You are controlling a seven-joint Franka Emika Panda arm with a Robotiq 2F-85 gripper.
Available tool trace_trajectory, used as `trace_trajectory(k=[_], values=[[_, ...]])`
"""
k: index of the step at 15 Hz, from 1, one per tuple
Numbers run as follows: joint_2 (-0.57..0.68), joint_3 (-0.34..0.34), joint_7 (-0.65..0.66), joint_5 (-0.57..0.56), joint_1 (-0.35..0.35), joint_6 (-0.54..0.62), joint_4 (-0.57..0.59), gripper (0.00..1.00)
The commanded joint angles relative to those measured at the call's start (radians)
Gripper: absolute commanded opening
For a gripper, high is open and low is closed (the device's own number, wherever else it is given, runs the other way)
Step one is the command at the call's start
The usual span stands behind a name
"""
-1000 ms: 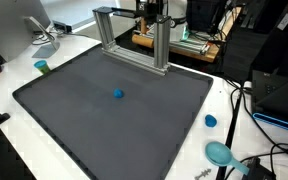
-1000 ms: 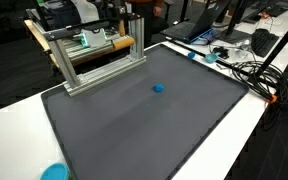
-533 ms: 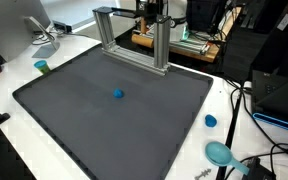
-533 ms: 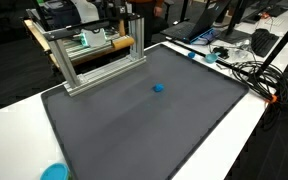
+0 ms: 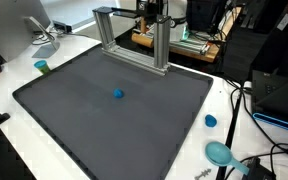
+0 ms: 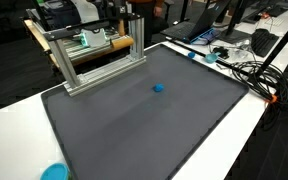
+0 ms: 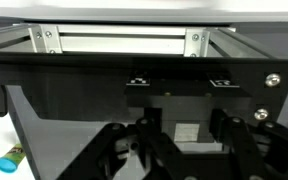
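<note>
In the wrist view my gripper (image 7: 187, 136) fills the bottom edge. Its two black fingers (image 7: 149, 140) stand a short way apart, with a pale patch between them. Whether that patch is a held thing is unclear. Ahead of the gripper are a black plate with two small square marks (image 7: 174, 82) and an aluminium frame (image 7: 114, 42). In both exterior views the arm (image 5: 152, 10) is at the back, by the frame (image 5: 129, 38) (image 6: 94, 55). A small blue object (image 5: 118, 95) (image 6: 158, 87) lies alone on the black mat (image 5: 74, 115) (image 6: 134, 135), far from the gripper.
A teal cup (image 5: 42, 67) (image 7: 10, 159) stands beside the mat. A blue cap (image 5: 211, 121) and a teal bowl (image 5: 219, 153) lie on the white table with cables (image 5: 246, 100). In the second exterior view the teal cup (image 6: 54, 172) sits at the table's near edge. Lab clutter stands behind the frame.
</note>
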Motion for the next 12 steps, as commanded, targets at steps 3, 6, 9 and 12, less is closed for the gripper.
trace_trajectory(k=[3, 6, 9, 12], values=[[-0.015, 0.023, 0.069, -0.006, -0.008, -0.005, -0.016, 0.59], [-0.01, 0.041, 0.112, -0.017, -0.022, -0.003, -0.02, 0.84], [-0.01, 0.055, 0.139, -0.013, -0.018, 0.004, -0.027, 0.59], [-0.013, 0.053, 0.138, -0.005, -0.011, 0.024, -0.03, 0.5]])
